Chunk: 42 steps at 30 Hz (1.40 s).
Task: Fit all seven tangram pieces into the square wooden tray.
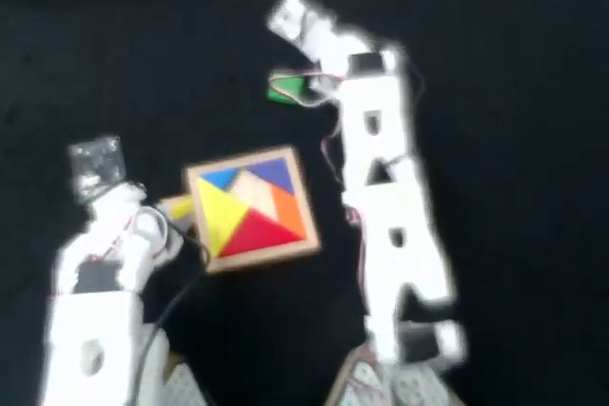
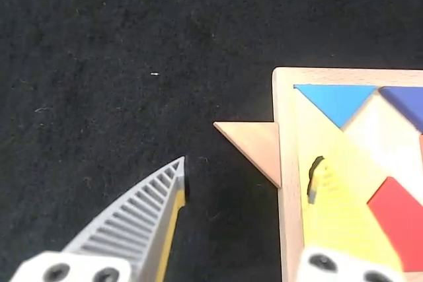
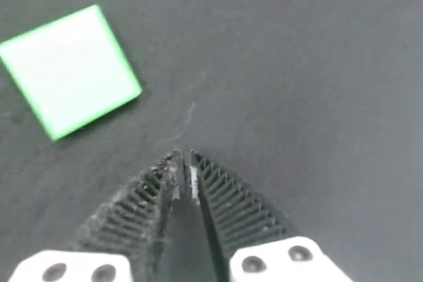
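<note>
Wooden square tray [image 1: 269, 255] holds yellow, red, orange and blue pieces [image 1: 224, 216]. Its wall stands between the left claw's [image 2: 250, 170] spread fingers, and its far side is cut off at the wrist view's edge. Pale triangle [image 2: 254, 144] lies outside, touching that wall, between those fingers. Green square [image 3: 69, 70] lies near the right claw [image 3: 184, 160], tips pressed together. Black cloth [image 1: 495, 140] underneath.

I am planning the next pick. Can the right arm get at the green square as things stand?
Probably yes. The green square lies flat on the black table close to the right gripper, with nothing between them. Its jaws are shut and must open first.
</note>
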{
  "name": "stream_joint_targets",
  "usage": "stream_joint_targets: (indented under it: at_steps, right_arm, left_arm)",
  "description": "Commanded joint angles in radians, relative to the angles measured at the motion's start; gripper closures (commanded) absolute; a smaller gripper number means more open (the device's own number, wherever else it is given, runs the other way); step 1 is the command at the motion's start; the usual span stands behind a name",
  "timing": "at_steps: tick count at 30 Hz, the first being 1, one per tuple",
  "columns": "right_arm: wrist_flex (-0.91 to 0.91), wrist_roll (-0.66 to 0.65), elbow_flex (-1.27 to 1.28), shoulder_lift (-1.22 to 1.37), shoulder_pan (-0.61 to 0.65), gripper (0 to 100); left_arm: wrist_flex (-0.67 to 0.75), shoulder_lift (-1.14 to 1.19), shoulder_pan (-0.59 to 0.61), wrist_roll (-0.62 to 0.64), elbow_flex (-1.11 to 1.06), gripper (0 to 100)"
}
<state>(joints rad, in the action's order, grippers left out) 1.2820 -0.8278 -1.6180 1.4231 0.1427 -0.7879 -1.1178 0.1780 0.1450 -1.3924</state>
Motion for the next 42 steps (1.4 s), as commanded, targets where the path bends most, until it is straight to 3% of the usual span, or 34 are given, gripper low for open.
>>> stream_joint_targets:
  at_steps: [1,6,12,15,19,26,31,36,42]
  right_arm:
    - [-0.13,0.114,-0.042,-0.012,-0.058,98.8]
    - [-0.318,0.425,-0.053,0.033,-0.084,98.7]
    - [-0.086,0.439,-0.054,-0.048,-0.051,98.7]
    - [0.034,0.443,-0.054,-0.151,-0.058,98.7]
    - [0.261,0.443,-0.054,-0.321,-0.069,98.7]
    - [0.485,0.482,-0.047,-0.536,-0.166,98.8]
    - [0.486,0.697,0.008,-0.555,-0.302,98.8]
    - [0.486,0.733,0.24,-0.562,-0.342,98.8]
    - [0.483,0.75,0.423,-0.556,-0.33,98.8]
  left_arm:
    - [0.02,-0.012,-0.008,0.002,0.015,70]
    - [0.02,-0.012,-0.01,0.002,0.015,70]
    - [0.051,-0.012,-0.019,0.003,0.015,70]
    - [0.181,0.002,-0.094,0.003,0.051,70]
    - [0.146,0.095,-0.225,0.02,0.269,70]
    - [0.095,0.592,-0.277,0.17,0.763,70]
    - [0.087,1.013,-0.285,0.169,1.135,70]
    - [0.086,1.364,-0.234,0.164,1.503,70]
    - [0.084,1.689,-0.214,0.028,1.834,70]
